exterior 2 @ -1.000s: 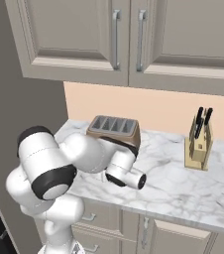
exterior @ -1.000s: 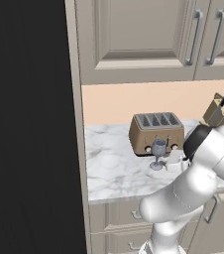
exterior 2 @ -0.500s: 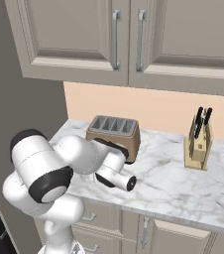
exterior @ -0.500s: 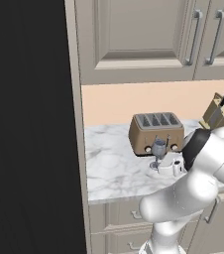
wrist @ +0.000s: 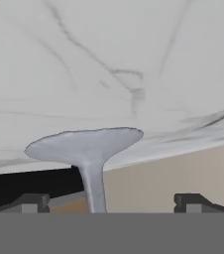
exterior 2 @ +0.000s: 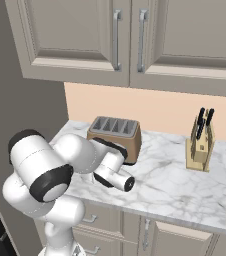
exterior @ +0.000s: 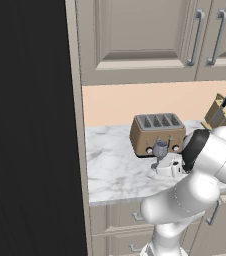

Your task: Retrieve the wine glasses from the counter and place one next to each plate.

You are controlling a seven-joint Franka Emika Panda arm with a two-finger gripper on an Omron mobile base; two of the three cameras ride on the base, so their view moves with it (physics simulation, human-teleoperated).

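Observation:
One wine glass [exterior: 160,149] with a smoky bowl stands on the white marble counter [exterior: 112,170], just in front of the toaster. My gripper [exterior: 161,166] is low beside its stem and foot. In the hand view, which is rolled over, the round foot [wrist: 84,145] and thin stem of the glass rise between the two dark fingertips [wrist: 32,202]. The fingertips are wide apart, the stem closer to the left one, nothing touching. The gripper [wrist: 114,201] is open. The second glass and the plates are out of view.
A brown four-slot toaster [exterior: 157,132] sits right behind the glass. A wooden knife block [exterior 2: 200,145] stands further right on the counter [exterior 2: 185,185]. Beige wall cabinets hang above, and a tall dark panel [exterior: 30,125] borders the counter on the left.
The hand has slid a little further left toward the toaster and the glass. The glass stands in the same spot.

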